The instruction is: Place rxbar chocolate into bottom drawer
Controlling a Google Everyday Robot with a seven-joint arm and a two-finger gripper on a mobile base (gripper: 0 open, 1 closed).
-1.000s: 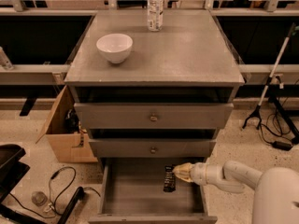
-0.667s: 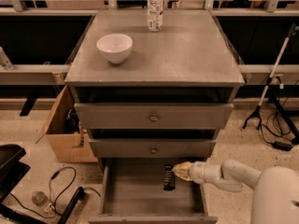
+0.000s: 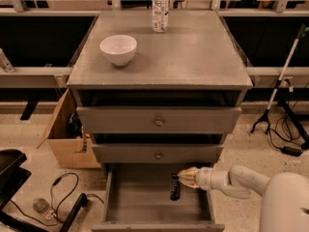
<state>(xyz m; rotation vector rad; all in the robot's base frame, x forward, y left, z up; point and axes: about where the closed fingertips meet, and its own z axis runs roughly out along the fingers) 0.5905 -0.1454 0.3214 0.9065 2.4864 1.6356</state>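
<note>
The rxbar chocolate (image 3: 175,186) is a small black bar lying lengthwise inside the bottom drawer (image 3: 145,199), which is pulled out, towards its right side. My gripper (image 3: 186,177) reaches in from the right over the drawer's right wall, its pale tip right at the bar's far end. I cannot tell whether it touches the bar. The white arm runs off to the lower right.
On the cabinet top (image 3: 193,57) stand a white bowl (image 3: 118,49) and a clear bottle (image 3: 160,7). Two upper drawers with brass knobs (image 3: 159,122) are shut. A cardboard box (image 3: 65,134) and cables (image 3: 58,192) lie on the floor at left, and a stand (image 3: 277,98) at right.
</note>
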